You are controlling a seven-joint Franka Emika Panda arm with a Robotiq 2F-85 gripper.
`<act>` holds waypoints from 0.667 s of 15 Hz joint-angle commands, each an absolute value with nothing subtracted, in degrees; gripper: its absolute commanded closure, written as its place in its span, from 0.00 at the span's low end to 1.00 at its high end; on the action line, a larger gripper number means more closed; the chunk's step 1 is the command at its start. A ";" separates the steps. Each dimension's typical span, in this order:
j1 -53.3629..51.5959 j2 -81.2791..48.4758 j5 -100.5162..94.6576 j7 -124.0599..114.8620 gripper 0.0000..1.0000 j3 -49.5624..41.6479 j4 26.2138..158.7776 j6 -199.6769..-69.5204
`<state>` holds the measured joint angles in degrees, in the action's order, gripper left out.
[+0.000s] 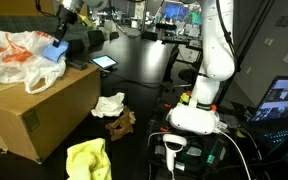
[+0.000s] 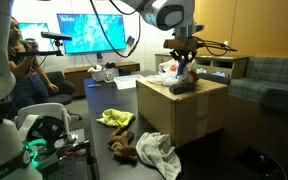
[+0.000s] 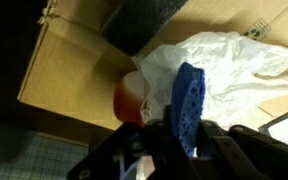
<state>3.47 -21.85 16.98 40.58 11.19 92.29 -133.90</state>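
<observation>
A blue, mesh-textured sponge-like piece (image 3: 187, 100) stands on edge between my gripper's (image 3: 184, 140) dark fingers, which are shut against its two sides. It sits just over a crumpled white plastic bag (image 3: 234, 70) with orange print (image 3: 129, 97), which lies on top of a large cardboard box (image 3: 64, 70). In both exterior views the arm reaches down over the box top. There the gripper (image 1: 61, 36) (image 2: 184, 60) holds the blue piece (image 1: 52, 50) (image 2: 189, 72) at the bag (image 1: 14, 55) on the box (image 1: 34, 115) (image 2: 189, 112).
On the dark table by the box lie a yellow cloth (image 1: 89, 160) (image 2: 116, 118), a white cloth (image 1: 109, 103) (image 2: 156, 152) and a brown object (image 1: 119, 125) (image 2: 122, 147). A tablet (image 1: 104, 62) rests on the dark table. The robot base (image 1: 196, 115) stands nearby, and a couch (image 2: 269, 75) is behind.
</observation>
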 commanded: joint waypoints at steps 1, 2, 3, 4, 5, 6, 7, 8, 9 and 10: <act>5.83 -16.33 21.97 44.02 0.96 11.50 97.05 -138.32; 6.32 -15.09 23.59 42.59 0.96 10.77 98.86 -140.11; 6.63 -14.48 24.69 41.71 0.96 10.24 99.54 -141.02; 7.37 -13.11 26.56 40.68 0.96 9.52 101.95 -142.73; 7.66 -12.73 27.86 39.66 0.96 8.88 102.98 -144.21; 8.54 -11.66 30.15 39.65 0.96 8.38 104.97 -145.27; 9.31 -10.75 32.55 39.76 0.96 7.89 106.85 -146.38; 10.08 -9.91 35.07 39.97 0.96 7.34 108.78 -147.26; 10.68 -9.08 37.53 39.99 0.96 6.64 110.72 -148.05; 11.39 -7.76 40.42 40.41 0.96 5.81 113.07 -148.33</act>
